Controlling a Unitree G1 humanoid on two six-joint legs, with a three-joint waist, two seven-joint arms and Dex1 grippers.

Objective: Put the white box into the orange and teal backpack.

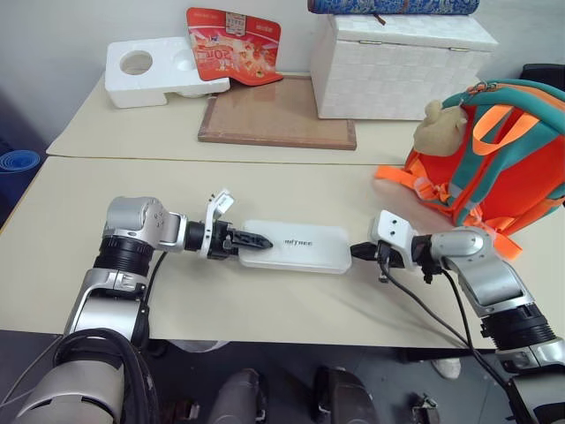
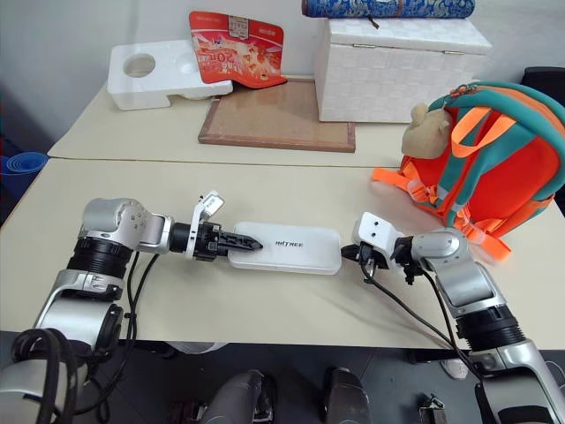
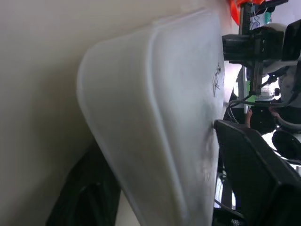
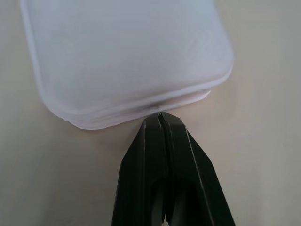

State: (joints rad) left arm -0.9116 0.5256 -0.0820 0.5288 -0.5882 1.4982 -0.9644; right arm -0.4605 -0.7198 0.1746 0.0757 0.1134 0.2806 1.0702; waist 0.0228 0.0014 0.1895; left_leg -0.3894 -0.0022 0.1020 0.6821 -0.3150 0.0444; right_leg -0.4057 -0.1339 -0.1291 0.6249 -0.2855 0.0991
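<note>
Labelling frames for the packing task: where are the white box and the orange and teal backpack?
white box (image 1: 296, 246), left eye view, middle of its top face.
orange and teal backpack (image 1: 503, 177), left eye view, orange front panel.

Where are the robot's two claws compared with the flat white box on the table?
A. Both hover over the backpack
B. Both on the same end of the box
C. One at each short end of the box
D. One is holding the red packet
C: the left gripper reaches onto one short end of the white box, and the right gripper, fingers pressed together, points at the other end, with the orange and teal backpack off to the side.
</note>
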